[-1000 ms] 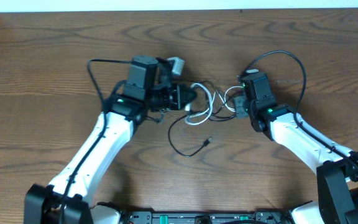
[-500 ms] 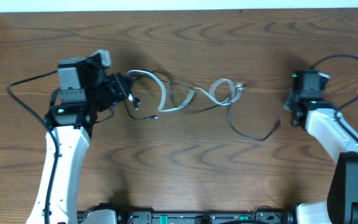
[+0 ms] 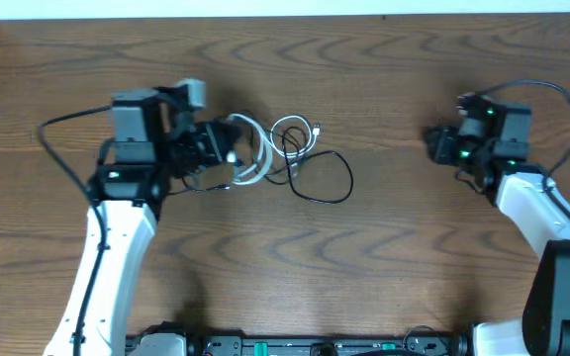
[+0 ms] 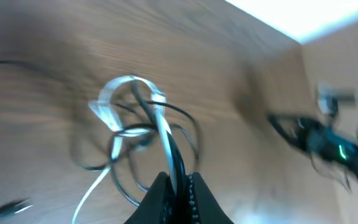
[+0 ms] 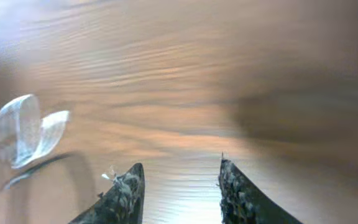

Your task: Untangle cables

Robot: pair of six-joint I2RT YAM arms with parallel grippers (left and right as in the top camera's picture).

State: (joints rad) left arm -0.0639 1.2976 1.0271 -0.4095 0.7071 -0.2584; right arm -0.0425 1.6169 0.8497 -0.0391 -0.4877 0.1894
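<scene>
The cables [image 3: 285, 153] lie as loose white and black loops at the table's middle left. My left gripper [image 3: 228, 148] is shut on a white and a black cord at the bundle's left end; in the left wrist view the jaws [image 4: 177, 183] pinch both cords, with the loops [image 4: 135, 127] hanging ahead. A black loop [image 3: 330, 183] trails to the right on the wood. My right gripper [image 3: 433, 145] is open and empty, well to the right of the cables. In the right wrist view its fingers [image 5: 180, 177] are apart over bare wood, with white loops [image 5: 27, 127] blurred at far left.
The brown wooden table [image 3: 384, 257] carries the scene. A white wall edge [image 3: 265, 8] runs along the far side. Thick black arm wires [image 3: 62, 124] arch over the left arm and the right arm [image 3: 552, 94].
The cables were stretched in a long line; now they are bunched into loops near my left gripper. The right gripper has let go of the black cord and stands open. The left arm moved slightly right.
</scene>
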